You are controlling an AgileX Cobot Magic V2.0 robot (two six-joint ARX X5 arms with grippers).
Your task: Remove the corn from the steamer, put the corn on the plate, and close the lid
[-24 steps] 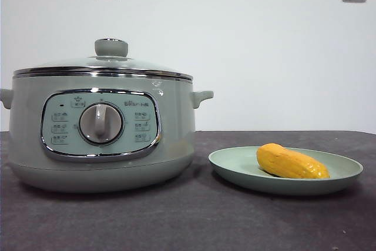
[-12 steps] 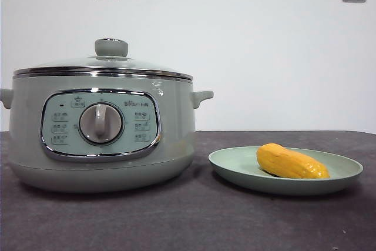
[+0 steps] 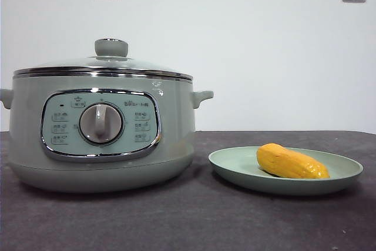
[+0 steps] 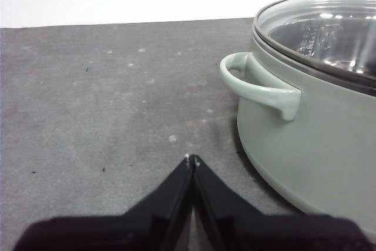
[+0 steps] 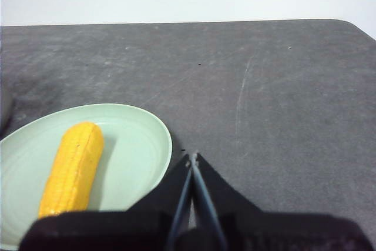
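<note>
Corn [image 3: 291,162] lies on its side in the plate [image 3: 235,166], right of the pot [image 3: 176,139] — delivered, by the look of it. Lid [image 3: 88,63] sits seated on the pot rim, so task looks done. Left claw [image 4: 192,160] clenched, empty, beside the pot's handle [image 4: 252,86]. Right claw [image 5: 192,158] also clenched, empty, just right of the plate — both touch nothing.

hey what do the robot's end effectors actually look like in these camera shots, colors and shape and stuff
Both look alike. The left end effector has two matte black jaws, broad at the base and tapering to a narrow point, with pale specks at the tip. The right end effector has the same black wedge shape and a thin bluish-grey line along the seam. No cables, markings or arm links show, and neither appears in the front view.
</note>
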